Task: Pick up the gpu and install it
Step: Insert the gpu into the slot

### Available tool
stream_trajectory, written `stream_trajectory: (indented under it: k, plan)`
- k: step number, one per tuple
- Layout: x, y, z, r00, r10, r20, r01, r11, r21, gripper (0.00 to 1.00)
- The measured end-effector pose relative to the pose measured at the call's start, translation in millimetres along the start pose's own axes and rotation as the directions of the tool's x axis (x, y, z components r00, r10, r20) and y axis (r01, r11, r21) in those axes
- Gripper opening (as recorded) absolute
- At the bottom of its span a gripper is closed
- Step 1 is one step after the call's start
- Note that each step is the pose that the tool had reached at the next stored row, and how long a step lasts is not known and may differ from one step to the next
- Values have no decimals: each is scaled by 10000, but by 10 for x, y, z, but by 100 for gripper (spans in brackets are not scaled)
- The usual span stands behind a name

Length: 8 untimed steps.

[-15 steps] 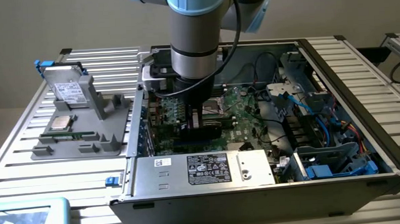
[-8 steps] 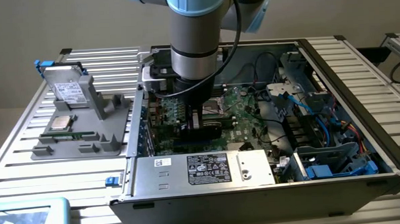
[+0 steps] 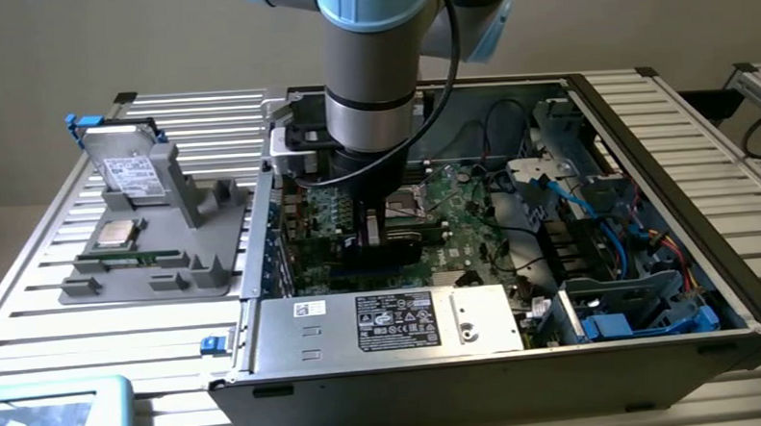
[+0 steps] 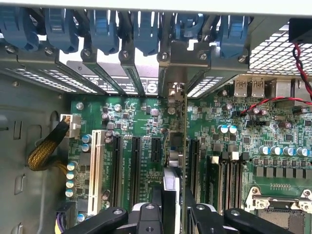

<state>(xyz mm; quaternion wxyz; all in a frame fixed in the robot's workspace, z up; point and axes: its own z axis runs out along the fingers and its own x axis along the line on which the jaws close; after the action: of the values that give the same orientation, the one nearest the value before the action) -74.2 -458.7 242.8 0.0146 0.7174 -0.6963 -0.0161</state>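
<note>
Inside the open case [image 3: 637,202], the pincer [image 4: 174,214] grips the gpu [image 4: 176,146] (labels unreadable).

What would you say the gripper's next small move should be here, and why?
Probably a short straight push down: the gripper holds the gpu edge-on over the motherboard, its bracket already at the rear slot opening.

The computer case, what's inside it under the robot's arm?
Inside the computer case lies a green motherboard with long black slots. The fingers hold the gpu edge-on, standing over the board. The card hides the slot right beneath it, and the arm covers part of the board.
</note>
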Motion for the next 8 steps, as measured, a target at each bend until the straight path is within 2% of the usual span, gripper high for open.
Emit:
stream_trajectory:
  k: [8]
  plan:
    - [1,1,3,10000,-3,-1,3,10000,0,27]
